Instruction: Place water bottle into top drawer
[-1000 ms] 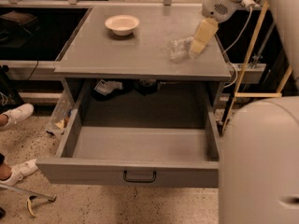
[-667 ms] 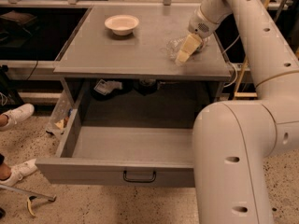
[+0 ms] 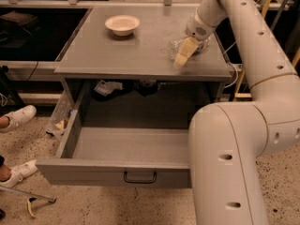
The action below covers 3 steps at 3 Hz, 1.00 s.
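Camera view: the gripper [image 3: 186, 54] is at the right front of the table [image 3: 131, 55], down on the bottle [image 3: 173, 46]. One tan, wedge-shaped finger [image 3: 183, 56] shows, lying over the bottle and pointing at the table's front edge. Jaws: cannot tell whether clenched or released. The bottle is clear crinkly plastic, lying on the table top and partly hidden by the gripper. Its label can't be read.

The table top is flat matte grey metal. A bowl [image 3: 122, 24], round, shallow and off-white, sits at the back left, well apart from the bottle.

The drawer [image 3: 112, 171] is pulled out below the top. It is wide, shallow grey metal with a small black loop handle [image 3: 139, 177] centred on the front. Its right part is hidden behind the arm [image 3: 234, 144], which is smooth, white, tubular and dotted with small dark holes.

The floor [image 3: 93, 210] is speckled. White shoes [image 3: 16, 117] are at the left edge.
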Each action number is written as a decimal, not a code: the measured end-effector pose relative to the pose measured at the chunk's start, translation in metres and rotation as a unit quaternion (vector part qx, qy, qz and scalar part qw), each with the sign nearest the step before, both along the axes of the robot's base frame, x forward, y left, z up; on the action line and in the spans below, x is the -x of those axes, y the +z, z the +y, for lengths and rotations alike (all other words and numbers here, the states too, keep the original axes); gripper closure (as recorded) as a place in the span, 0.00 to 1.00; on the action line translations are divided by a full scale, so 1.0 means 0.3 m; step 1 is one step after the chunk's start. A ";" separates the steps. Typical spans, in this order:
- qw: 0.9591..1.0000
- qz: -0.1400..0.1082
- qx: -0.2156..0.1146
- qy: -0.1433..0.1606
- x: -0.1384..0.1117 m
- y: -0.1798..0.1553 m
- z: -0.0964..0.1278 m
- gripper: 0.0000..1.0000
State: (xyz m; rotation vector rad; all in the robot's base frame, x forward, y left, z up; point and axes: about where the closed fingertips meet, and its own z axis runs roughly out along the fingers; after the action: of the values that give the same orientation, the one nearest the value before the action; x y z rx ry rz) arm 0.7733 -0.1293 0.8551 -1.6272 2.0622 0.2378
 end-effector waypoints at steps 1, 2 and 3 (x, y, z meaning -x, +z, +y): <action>0.999 0.003 -0.003 0.035 -0.016 -0.077 0.024 0.00; 0.999 -0.005 -0.006 0.033 -0.039 -0.085 0.034 0.00; 0.999 -0.005 -0.006 0.033 -0.039 -0.085 0.034 0.19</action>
State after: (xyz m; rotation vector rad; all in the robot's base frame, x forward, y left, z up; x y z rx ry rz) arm 0.7850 -0.1190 0.8297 -1.6880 1.9986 0.2638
